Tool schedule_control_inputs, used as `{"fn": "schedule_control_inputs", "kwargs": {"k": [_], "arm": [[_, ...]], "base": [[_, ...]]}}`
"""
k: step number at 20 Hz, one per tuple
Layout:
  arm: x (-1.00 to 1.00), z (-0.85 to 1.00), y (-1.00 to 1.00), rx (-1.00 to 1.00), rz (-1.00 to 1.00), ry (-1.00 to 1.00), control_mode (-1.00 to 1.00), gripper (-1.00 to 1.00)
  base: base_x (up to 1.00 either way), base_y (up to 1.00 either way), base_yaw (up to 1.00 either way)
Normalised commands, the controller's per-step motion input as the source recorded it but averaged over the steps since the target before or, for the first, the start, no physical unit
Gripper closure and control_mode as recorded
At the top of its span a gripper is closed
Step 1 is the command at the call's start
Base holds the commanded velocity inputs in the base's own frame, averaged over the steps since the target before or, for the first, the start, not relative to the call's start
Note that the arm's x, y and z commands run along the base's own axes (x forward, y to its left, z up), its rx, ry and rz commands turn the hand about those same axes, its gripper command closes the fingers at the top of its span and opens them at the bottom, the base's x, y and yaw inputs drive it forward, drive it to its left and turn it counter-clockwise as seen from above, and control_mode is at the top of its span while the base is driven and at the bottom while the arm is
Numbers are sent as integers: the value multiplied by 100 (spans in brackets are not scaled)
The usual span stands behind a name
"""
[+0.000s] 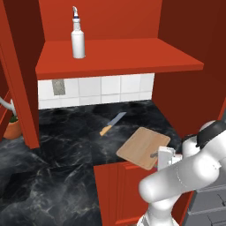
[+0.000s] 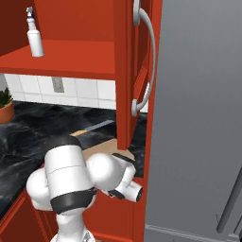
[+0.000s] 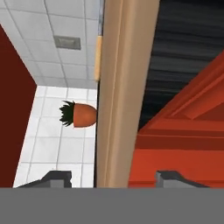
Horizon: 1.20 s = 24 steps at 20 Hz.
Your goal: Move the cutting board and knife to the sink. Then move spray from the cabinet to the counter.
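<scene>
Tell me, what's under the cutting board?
The cutting board lies on the black counter, its near corner jutting past the edge. The counter right beneath it is hidden.

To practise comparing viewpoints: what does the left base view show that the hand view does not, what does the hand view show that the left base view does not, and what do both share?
Left base view alone: the spray upright on the red cabinet shelf, and the whole knife lying on the counter apart from the cutting board.

Hand view alone: the board's edge seen close up between the two finger tips.

Both share: the cutting board, the gripper at its near edge, the tiled wall, the wall outlet and the potted plant.
</scene>
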Motion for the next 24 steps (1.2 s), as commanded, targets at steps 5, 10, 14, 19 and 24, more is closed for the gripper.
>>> {"fn": "schedule_control_inputs", "kwargs": {"k": [5, 10, 14, 19, 24], "arm": [[0, 1, -7, 12, 10, -2, -100, 100], [0, 18, -8, 13, 13, -9, -100, 100], [0, 34, -7, 8, 14, -12, -100, 100], [0, 41, -2, 9, 8, -5, -100, 100], [-1, 45, -1, 5, 4, 0, -100, 100]], "base": [[0, 0, 0], [0, 0, 0], [0, 0, 0], [0, 0, 0], [0, 0, 0]]}}
